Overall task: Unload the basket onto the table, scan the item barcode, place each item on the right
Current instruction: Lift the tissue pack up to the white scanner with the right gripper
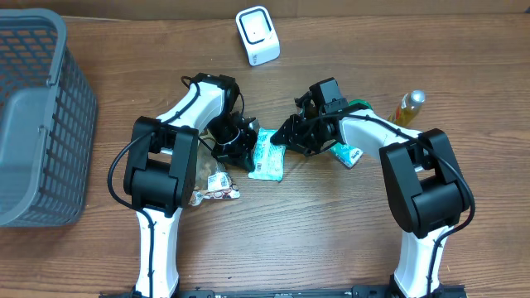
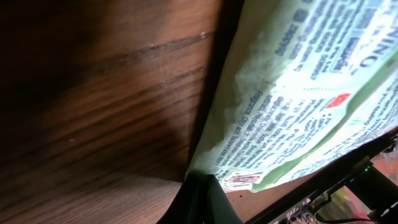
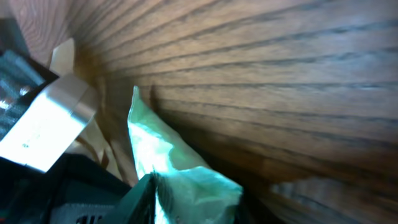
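The tabletop (image 1: 331,240) is the widest hazard. The packet (image 1: 267,157) lies near its middle, between the two arms and well apart from the scanner (image 1: 257,35) at the far edge. The whole carry to the reader is not yet done, and any slip would drop the packet flat on the wood. The grey basket (image 1: 76,108) at the left stands well clear and poses little risk.

The left tool (image 1: 240,142) is closed tight on the packet's left edge. In the left wrist view only a thin corner of film meets its fingers, so the hold looks shallow and could peel out under a pull. The right tool (image 1: 286,136) is narrow at the opposite edge. Pale green film rises between its fingers in the right wrist view, but I cannot tell whether it is clamped.

If the arms pull apart, the film may tear or spring from the weaker grip. If they crowd together, it may buckle and crease the print. A small striped mark (image 2: 241,180) beside the pinched corner may be the barcode, and the left fingers could shade it from the reader.

An elbow swing could also sweep the second packet (image 1: 348,154) under the right arm, the bottle (image 1: 408,108) beyond it, or the snack pack (image 1: 217,189) by the left arm.
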